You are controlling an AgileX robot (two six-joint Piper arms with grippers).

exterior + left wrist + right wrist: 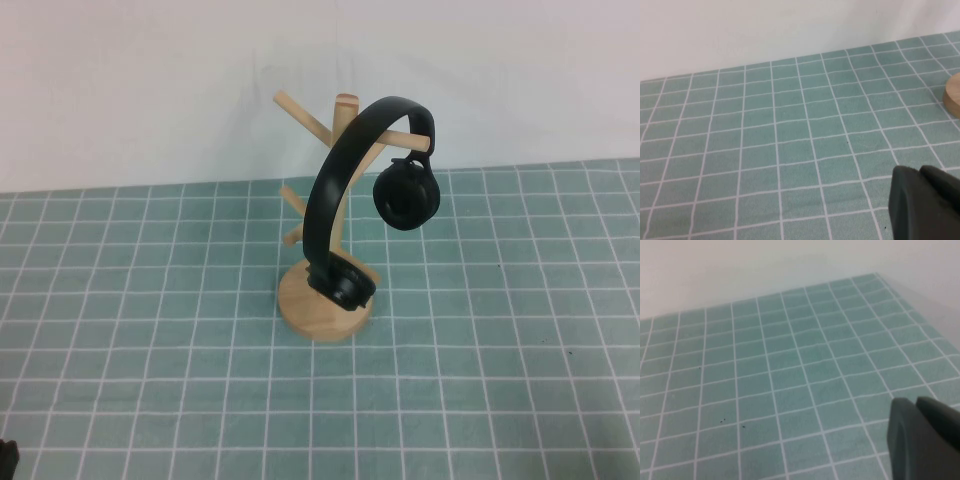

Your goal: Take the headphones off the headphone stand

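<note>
The black headphones (340, 170) hang on the light wooden headphone stand (344, 115) in the middle of the table. The headband lies over an upper peg. One ear cup (405, 195) hangs free to the right of the pole, and the other (345, 285) rests on the round base (305, 305). My left gripper (919, 170) is shut and empty, low over the cloth far to the left of the stand; a dark bit of it shows at the high view's bottom left corner (6, 458). My right gripper (915, 401) is shut and empty over bare cloth, out of the high view.
A green cloth with a white grid (480, 380) covers the table, with a white wall (150, 80) behind. The edge of the stand's base (954, 100) shows in the left wrist view. The cloth's far corner (875, 276) shows in the right wrist view.
</note>
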